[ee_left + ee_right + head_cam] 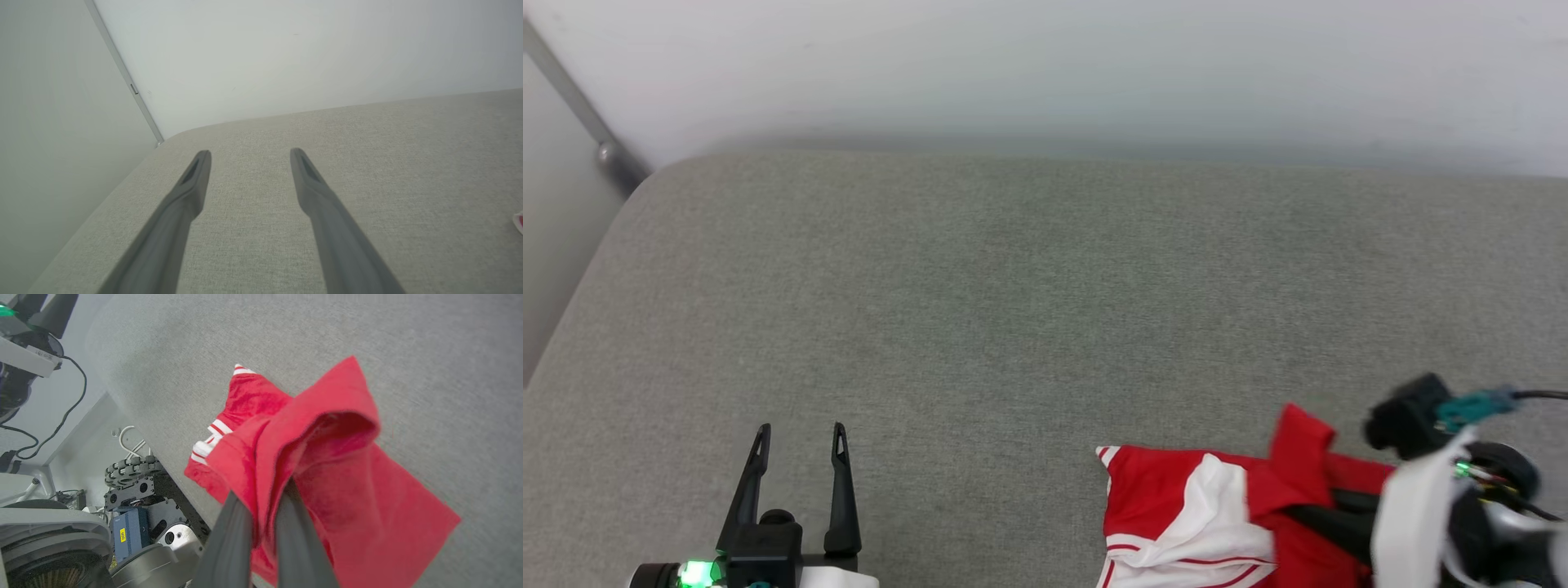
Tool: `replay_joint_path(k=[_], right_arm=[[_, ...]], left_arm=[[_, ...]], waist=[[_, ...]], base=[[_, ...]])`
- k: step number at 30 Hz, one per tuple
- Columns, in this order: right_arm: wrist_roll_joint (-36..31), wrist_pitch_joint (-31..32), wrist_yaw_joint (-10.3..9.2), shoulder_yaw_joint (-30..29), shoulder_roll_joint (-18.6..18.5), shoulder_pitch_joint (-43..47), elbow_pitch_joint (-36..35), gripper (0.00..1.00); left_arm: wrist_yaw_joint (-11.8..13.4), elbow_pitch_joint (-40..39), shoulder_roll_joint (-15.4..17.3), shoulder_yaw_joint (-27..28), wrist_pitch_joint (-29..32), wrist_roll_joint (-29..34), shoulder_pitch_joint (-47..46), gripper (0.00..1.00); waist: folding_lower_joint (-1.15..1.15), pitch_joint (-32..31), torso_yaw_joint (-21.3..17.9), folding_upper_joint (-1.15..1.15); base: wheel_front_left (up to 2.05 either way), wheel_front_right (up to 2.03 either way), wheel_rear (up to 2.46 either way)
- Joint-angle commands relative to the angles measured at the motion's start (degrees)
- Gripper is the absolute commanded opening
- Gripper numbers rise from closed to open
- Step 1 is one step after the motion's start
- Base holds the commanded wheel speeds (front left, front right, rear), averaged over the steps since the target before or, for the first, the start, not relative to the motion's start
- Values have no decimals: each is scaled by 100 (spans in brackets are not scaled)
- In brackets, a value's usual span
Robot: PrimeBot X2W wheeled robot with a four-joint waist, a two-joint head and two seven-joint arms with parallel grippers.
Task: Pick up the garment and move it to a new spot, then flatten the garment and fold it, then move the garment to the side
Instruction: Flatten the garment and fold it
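Right end effector [261, 490] is pressed together on a bunched-up fold of the garment [347, 490]. Both dark fingers [229, 539] go up into the red cloth, and the pinched ridge stands up right off the tips. The rest of the shirt spreads away from it in a loose heap on the grey upholstered surface [980, 310], close to the surface's near edge. From the head camera we can see a white sleeve [1209, 506] and some striped trim [216, 428] lying just past the fingertips, on the side facing the other arm.

Left end effector [800, 433] is spread wide with nothing in it. It hovers over bare fabric, well apart from the shirt.

Our read on handling: it's a light, floppy jersey with zero stiffness. It'll drape and fold over itself wherever it isn't supported. Weight shouldn't matter, and it doesn't look fragile. What we'd worry about is the cloth sliding between thin fingers if only one layer is caught, or a hidden second layer coming along and making a mess of the flattening.

The current pinch looks like it's somewhere mid-body or on a hem fold, though we can't tell which. That's fine for dragging or lifting it to a new spot. For flattening, we'd want both arms on it, one at each shoulder seam or each bottom hem corner, so it hangs open instead of bunching. Seams and trim are thicker, so they should hold better in the fingers than plain cloth.
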Motion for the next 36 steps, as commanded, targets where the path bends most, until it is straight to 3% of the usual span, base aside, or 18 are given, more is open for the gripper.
replay_joint_path(k=[1, 6, 14, 17, 21, 22, 23, 29, 36], right_arm=[[-46, 16, -3, 174, 100, -235, 41, 0], [-193, -41, -3, 1118, 424, -1053, 519, 0], [-484, -292, -3, 2434, 716, -1854, 1866, 0], [-554, -565, -3, 2916, 799, -2042, 2572, 0], [-550, -957, -5, 3235, 860, -2155, 2947, 3], [-503, -1067, -4, 3281, 871, -2182, 2958, 44], [-523, -1198, -4, 3314, 851, -2236, 2932, 100], [-847, -2118, -4, 3119, 493, -2205, 2441, 100], [-1502, -3004, -4, 1819, 372, -1797, 1941, 100]], left_arm=[[-17, 5, -9, -11, -14, 26, -72, 100], [-36, 11, -55, -42, -13, 16, -144, 100], [-79, 42, -109, -73, -13, -4, -322, 100], [-87, 49, -126, -55, -13, -11, -347, 100], [-84, 64, -127, -22, -14, -12, -313, 100], [-89, 73, -126, -20, -14, -12, -293, 100], [-95, 79, -124, -20, -14, -10, -275, 100], [-89, 109, -122, -25, -14, 20, -100, 100], [-81, 56, -151, 58, -14, -57, 95, 100]], waist=[[0, 42, 50, 0], [0, 170, 189, 0], [0, 371, 400, 0], [0, 439, 440, 0], [0, 418, 400, 0], [0, 391, 378, 0], [0, 350, 356, 0], [0, 8, 162, 0], [0, -239, -163, 0]], base=[[0, 0, 0], [0, 0, 0], [0, 0, 0], [0, 0, 0], [0, 0, 0], [0, 0, 0], [0, 0, 0], [0, 0, 0], [0, 0, 0]])
